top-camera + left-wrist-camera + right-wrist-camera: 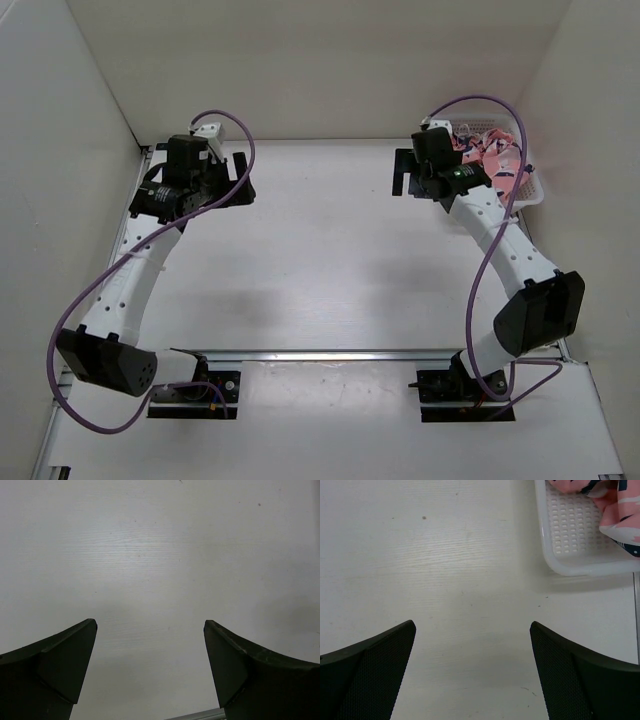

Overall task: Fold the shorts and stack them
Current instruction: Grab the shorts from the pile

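Note:
The salmon-pink shorts (492, 155) with navy-and-white shapes lie crumpled in the white mesh basket (530, 192) at the far right of the table. In the right wrist view the shorts (615, 507) show at the top right inside the basket (570, 535). My right gripper (412, 172) hovers just left of the basket; its jaws stand wide open and empty over bare table (472, 625). My left gripper (228, 180) is at the far left of the table, open and empty (150, 625), far from the shorts.
White walls enclose the table on the left, back and right. A metal rail (350, 353) runs across near the arm bases. Purple cables loop over both arms. The white tabletop (320, 240) lies between the two grippers.

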Available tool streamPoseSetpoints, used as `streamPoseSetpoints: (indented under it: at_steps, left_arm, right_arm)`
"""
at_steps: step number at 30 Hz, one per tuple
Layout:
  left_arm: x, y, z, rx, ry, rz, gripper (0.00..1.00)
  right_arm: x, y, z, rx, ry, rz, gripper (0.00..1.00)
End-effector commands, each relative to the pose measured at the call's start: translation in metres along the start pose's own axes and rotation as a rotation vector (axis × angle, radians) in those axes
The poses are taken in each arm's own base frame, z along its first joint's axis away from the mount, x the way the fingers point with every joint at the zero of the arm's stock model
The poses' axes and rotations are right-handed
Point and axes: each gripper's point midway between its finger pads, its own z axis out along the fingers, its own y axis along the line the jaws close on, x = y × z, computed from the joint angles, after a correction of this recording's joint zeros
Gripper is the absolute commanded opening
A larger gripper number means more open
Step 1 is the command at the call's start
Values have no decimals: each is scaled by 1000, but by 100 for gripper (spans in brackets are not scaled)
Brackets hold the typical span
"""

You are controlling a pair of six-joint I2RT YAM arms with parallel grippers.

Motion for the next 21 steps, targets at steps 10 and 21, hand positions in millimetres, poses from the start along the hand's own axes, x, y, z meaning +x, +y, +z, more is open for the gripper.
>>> streamPoseSetpoints:
  at_steps: [10,21]
  left_arm:
    - [22,2,-7,-2,8,-37,100]
    - [57,-6,10,6,93,-46,100]
  right_arm:
    - [-17,-89,-16,224,-85,164,100]
    - [-50,-177,77,324,27,379,100]
